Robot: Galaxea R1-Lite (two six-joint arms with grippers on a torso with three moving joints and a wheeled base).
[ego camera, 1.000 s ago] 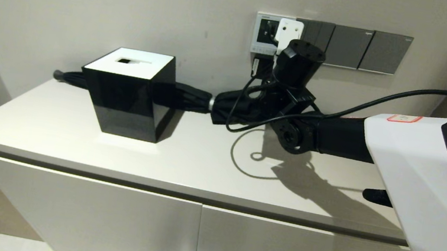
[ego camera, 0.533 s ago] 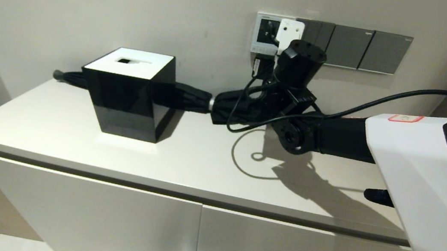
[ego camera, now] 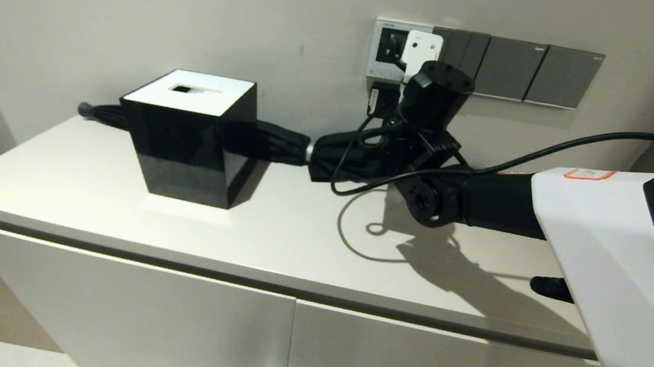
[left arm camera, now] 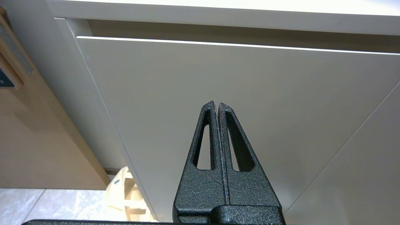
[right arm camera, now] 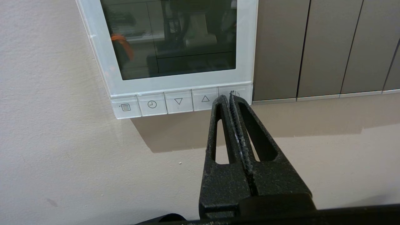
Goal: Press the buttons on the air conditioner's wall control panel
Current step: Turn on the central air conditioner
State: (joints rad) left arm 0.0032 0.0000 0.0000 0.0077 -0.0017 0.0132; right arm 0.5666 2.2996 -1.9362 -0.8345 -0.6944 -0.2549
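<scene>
The white-framed control panel (right arm camera: 175,83) is on the wall, its screen (right arm camera: 175,37) dark. It also shows in the head view (ego camera: 385,46), partly behind my right wrist (ego camera: 437,94). The light grey buttons (right arm camera: 178,101) run along the panel's bottom edge. My right gripper (right arm camera: 229,96) is shut and empty. Its tips are at the rightmost button (right arm camera: 243,90) and cover part of that button's symbol. I cannot tell whether the tips touch it. My left gripper (left arm camera: 217,103) is shut and empty, parked low in front of a cabinet door (left arm camera: 218,68).
Dark grey switch plates (right arm camera: 312,47) adjoin the panel on its right, also in the head view (ego camera: 531,71). A black tissue box (ego camera: 188,134) and a folded black umbrella (ego camera: 282,140) lie on the white cabinet top (ego camera: 233,222) below the panel.
My right wrist has stayed almost still at the panel. The left arm has not moved.
</scene>
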